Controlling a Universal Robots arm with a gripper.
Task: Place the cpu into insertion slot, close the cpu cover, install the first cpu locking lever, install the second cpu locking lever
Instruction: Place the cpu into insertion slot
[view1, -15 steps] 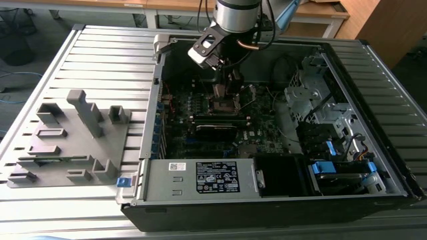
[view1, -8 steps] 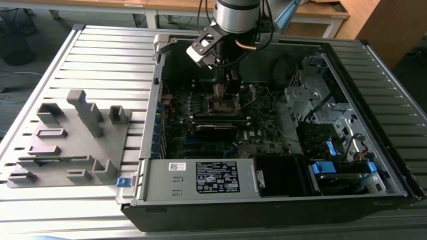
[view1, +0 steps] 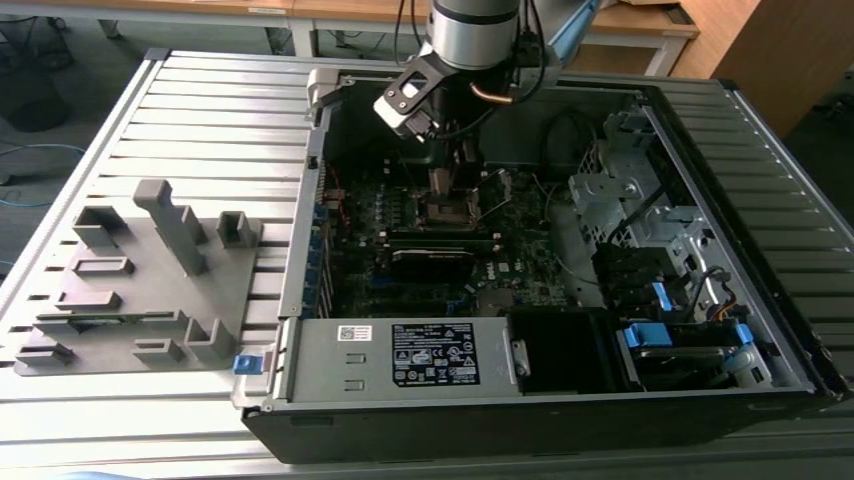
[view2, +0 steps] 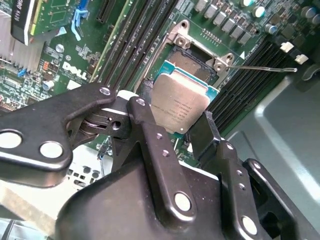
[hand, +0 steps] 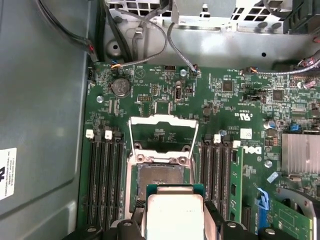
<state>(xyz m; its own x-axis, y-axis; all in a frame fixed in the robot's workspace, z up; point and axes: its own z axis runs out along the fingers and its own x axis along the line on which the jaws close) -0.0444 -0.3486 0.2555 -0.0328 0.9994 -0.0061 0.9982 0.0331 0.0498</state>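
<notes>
fingers (view2: 150, 135) clamp small flat grey-silver square cpu (view2: 180, 102) | just above dark silver-rimmed square insertion slot (hand: 160, 175) | thin silvery cpu cover (hand: 161, 119) open beside slot | likely needs: chip level, corners matched

A grey block fixture (view1: 147, 290) lies on the slatted table (view1: 214, 120), beside what seems a power-supply box (view1: 400, 355).

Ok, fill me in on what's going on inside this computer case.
The robot arm's gripper is clamped on the cpu, holding it by its edges just over the insertion slot on the motherboard inside the open computer case. The chip does not look seated yet: part of the slot lies uncovered beyond it. The cpu cover is swung open on the slot's far side from the gripper.
</notes>
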